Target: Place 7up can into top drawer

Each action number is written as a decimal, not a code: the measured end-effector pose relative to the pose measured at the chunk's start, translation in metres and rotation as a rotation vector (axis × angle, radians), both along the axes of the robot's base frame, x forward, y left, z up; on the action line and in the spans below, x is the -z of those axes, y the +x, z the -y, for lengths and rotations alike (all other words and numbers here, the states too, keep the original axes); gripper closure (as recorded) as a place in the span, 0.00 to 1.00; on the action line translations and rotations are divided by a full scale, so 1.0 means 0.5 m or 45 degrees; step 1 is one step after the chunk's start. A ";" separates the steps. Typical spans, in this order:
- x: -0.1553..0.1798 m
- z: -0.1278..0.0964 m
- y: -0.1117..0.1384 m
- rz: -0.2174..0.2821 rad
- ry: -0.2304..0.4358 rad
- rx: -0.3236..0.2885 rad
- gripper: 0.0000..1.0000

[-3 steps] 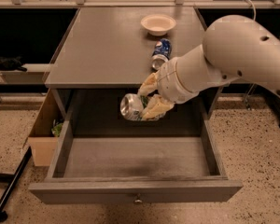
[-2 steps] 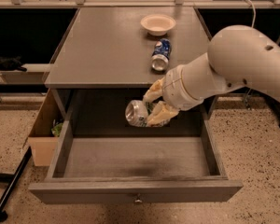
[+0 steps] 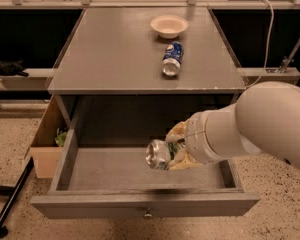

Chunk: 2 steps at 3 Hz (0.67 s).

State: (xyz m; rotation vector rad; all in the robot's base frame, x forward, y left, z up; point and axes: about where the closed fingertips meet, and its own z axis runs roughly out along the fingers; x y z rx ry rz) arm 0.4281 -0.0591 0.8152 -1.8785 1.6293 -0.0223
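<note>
Over the open top drawer [image 3: 140,205], the claw [image 3: 176,148] pinches the 7up can [image 3: 157,154] sideways; it looks light, thin-walled and easily dented. A gentle mid-body grip seems best.

Silvery 7up can [image 3: 160,154] w/ pale green label, clamped in tan gripper [image 3: 176,151] above grey top drawer [image 3: 140,204]; arm [image 3: 262,121] white; blue can [image 3: 172,59] & cream bowl [image 3: 169,26] on grey tabletop [image 3: 115,49].

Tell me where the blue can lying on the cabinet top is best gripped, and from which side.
Probably best: take the blue can around mid-body, coming straight down, jaws closing across its left and right flanks. It lies on its side with its silver end toward the camera, so the curved flanks are free. The gripper is occupied, shut on the 7up can over the open top drawer.
</note>
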 end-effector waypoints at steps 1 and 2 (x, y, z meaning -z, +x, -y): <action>-0.004 -0.003 0.005 0.002 0.001 -0.004 1.00; -0.066 -0.049 0.105 0.046 0.028 -0.057 1.00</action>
